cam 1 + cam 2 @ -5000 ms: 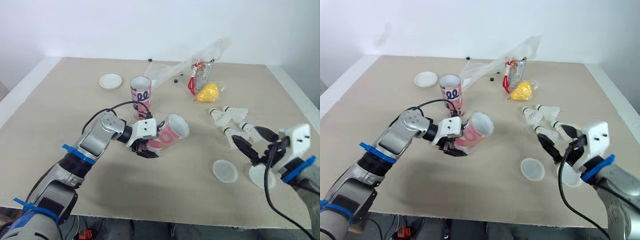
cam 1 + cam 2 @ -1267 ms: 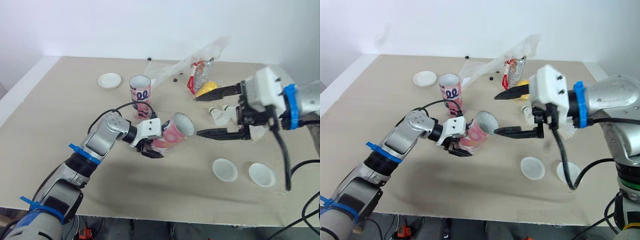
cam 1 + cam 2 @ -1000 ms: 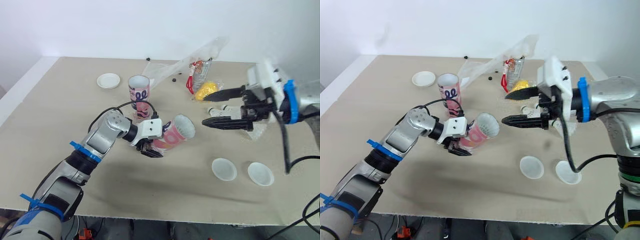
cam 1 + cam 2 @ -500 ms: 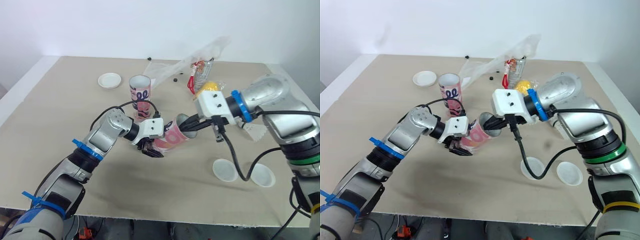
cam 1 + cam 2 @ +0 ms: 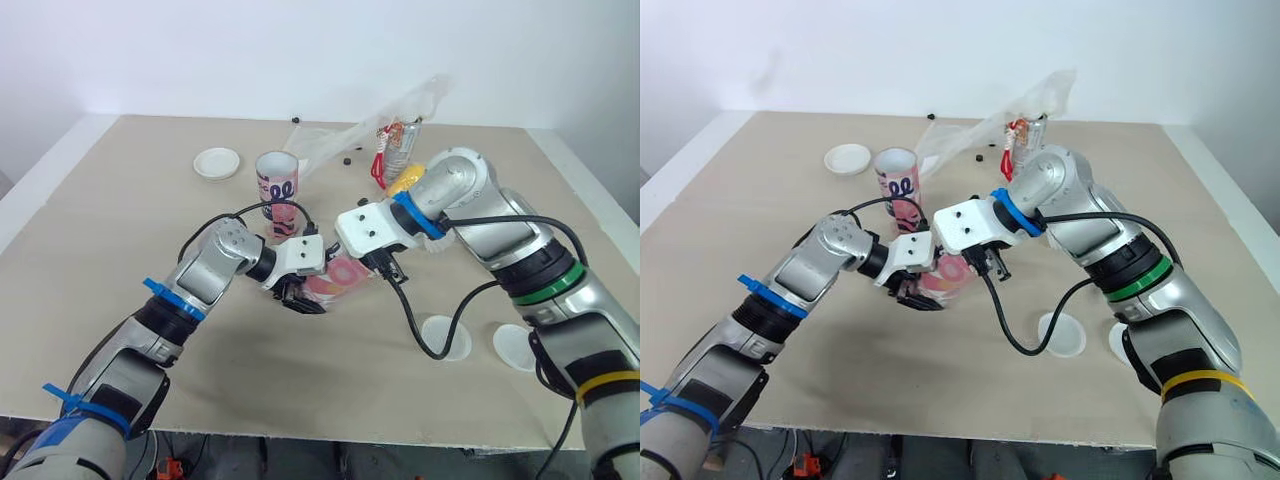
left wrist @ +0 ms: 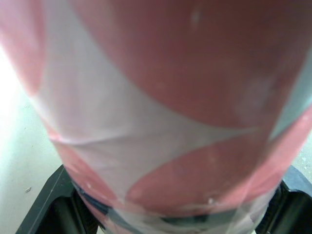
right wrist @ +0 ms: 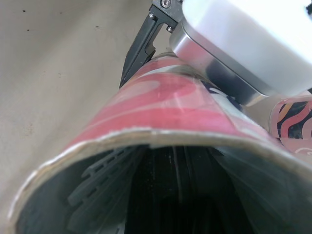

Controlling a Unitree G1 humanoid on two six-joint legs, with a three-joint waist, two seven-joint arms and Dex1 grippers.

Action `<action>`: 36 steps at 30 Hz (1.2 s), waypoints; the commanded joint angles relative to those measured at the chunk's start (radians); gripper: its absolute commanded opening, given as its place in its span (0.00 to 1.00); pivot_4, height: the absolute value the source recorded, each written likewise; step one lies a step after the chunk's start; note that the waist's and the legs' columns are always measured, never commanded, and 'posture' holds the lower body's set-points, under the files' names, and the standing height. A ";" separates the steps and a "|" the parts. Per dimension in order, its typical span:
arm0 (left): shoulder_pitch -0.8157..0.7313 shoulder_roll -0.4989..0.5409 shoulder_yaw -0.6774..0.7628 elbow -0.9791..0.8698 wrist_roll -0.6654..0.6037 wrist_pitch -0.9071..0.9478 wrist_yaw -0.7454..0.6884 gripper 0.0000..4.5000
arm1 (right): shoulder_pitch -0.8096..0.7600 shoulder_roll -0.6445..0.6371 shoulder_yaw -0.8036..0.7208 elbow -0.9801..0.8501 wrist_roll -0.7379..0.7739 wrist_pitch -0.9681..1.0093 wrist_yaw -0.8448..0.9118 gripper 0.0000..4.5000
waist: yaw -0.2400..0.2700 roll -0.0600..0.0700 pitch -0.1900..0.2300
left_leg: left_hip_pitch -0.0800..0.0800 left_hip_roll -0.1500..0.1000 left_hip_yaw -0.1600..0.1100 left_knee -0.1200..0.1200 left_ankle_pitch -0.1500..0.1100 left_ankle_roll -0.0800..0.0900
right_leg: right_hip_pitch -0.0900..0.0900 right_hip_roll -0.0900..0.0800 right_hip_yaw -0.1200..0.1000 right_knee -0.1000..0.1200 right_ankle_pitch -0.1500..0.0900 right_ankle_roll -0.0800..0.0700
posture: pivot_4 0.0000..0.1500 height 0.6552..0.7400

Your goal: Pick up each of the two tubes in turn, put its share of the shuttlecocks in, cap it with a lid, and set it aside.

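Left gripper: you see it clamped around the tilted pink tube, mid-tabletop.
Right gripper: at that tube's mouth; it is shut.

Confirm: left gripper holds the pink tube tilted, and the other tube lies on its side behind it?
Not quite. The other tube stands upright with its open end up, as the left eye view shows. The rest holds: the left gripper holds the pink tube tilted.
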 commanded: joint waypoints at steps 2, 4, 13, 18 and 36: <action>-0.001 -0.016 0.003 -0.021 -0.004 -0.002 0.013 0.76 | 0.010 0.035 0.045 0.014 -0.020 -0.003 0.056 0.03 | 0.000 0.000 0.000 | 0.002 0.000 0.000 0.000 0.000 0.000 | 0.001 0.000 0.000 0.000 0.000 0.000 | 1.00 1.00; 0.005 -0.022 0.012 -0.020 -0.014 -0.003 0.021 0.76 | -0.001 0.025 0.020 0.007 0.022 0.027 0.059 0.03 | 0.000 0.000 0.000 | 0.002 0.000 0.000 0.000 0.000 0.000 | 0.002 0.000 0.000 0.000 0.000 -0.001 | 1.00 1.00; 0.059 -0.028 0.056 0.006 -0.032 -0.068 0.051 0.76 | -0.057 -0.139 -0.157 -0.071 0.320 0.234 0.059 0.03 | 0.006 0.000 0.000 | -0.001 -0.001 -0.001 0.000 0.000 0.000 | 0.001 -0.001 0.000 0.000 0.000 -0.001 | 1.00 1.00; 0.097 -0.044 0.088 0.013 -0.060 -0.115 0.066 0.76 | -0.052 -0.242 -0.253 -0.087 0.401 0.339 0.053 0.03 | 0.008 0.000 0.000 | -0.005 -0.003 -0.002 -0.001 0.000 0.000 | -0.002 -0.003 0.000 -0.001 0.001 -0.004 | 1.00 1.00; 0.280 -0.315 0.168 0.155 -0.148 -0.485 0.210 0.76 | 0.733 -0.441 -0.809 -0.382 0.604 0.633 -0.286 0.03 | 0.021 0.003 0.000 | -0.009 -0.004 -0.005 0.001 0.000 0.000 | -0.003 -0.003 -0.003 -0.001 0.000 0.002 | 1.00 1.00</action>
